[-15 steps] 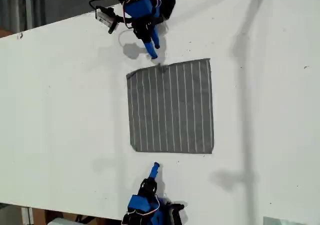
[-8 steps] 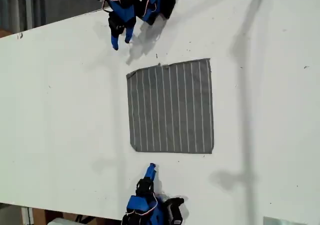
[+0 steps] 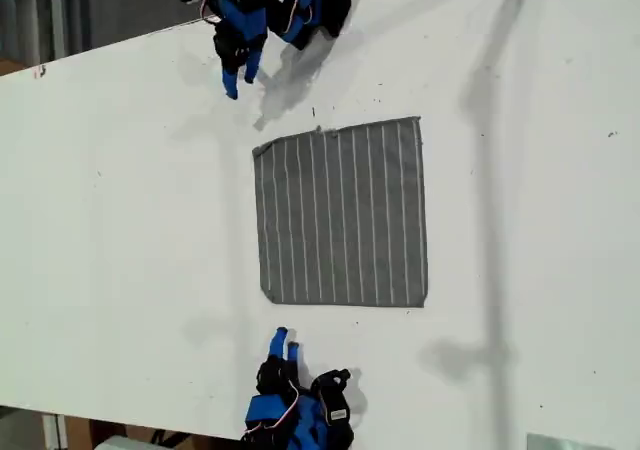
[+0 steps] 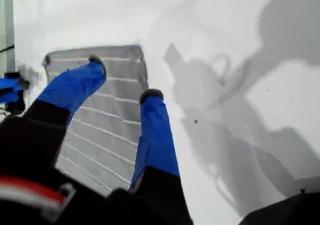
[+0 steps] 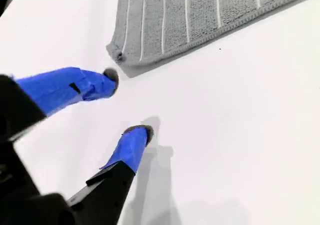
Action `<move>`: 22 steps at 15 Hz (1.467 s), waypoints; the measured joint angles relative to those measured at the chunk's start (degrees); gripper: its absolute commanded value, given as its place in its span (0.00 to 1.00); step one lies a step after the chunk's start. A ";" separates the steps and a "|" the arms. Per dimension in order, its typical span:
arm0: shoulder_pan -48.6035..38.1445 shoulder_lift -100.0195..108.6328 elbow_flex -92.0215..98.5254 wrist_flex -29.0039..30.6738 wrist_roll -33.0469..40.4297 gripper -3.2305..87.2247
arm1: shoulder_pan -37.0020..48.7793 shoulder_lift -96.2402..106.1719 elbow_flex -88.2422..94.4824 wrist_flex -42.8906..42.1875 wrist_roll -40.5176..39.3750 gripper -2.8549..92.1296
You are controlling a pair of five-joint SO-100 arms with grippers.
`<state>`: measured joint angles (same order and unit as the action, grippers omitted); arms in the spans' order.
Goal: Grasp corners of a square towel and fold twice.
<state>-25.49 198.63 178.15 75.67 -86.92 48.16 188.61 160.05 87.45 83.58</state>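
Exterior view shows the towel (image 3: 340, 215) lying flat and unfolded in the middle of the white bench (image 3: 120, 220), stripes running from the view's top to its bottom. We see my first gripper (image 3: 232, 85) near the view's top edge, apart from the cloth and off beyond its nearest corner (image 3: 258, 151). In the first wrist view its fingers (image 4: 75, 87) stand wide apart with nothing between them. My second gripper (image 3: 287, 341) sits near the view's bottom edge, close to the towel's corner (image 3: 268, 292) there. In the second wrist view its fingers (image 5: 80, 85) are also spread and empty, resting at or just above bare bench, near the hemmed corner but not touching it.

We judge the cloth light, soft and limp. It will drape and sag rather than hold a shape, and a flat edge gives little to bite on. The sensible hold is at the rounded corners, pinching the stitched hem, where the fabric looks thicker. Both corners should rise together, or the fold will skew.
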 measured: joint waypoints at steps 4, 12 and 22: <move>1.41 0.00 0.00 0.00 -3.25 0.16 | 6.94 0.18 -0.44 0.44 -0.35 0.49; 3.08 0.00 0.26 -0.62 -1.49 0.21 | -28.21 0.00 4.04 -6.59 19.69 0.08; 3.87 -4.48 -9.58 2.37 7.21 0.19 | -42.10 -41.31 -24.52 -9.49 -10.72 0.36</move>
<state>-21.62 194.15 168.57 78.05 -79.72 6.06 147.30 135.53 77.96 72.86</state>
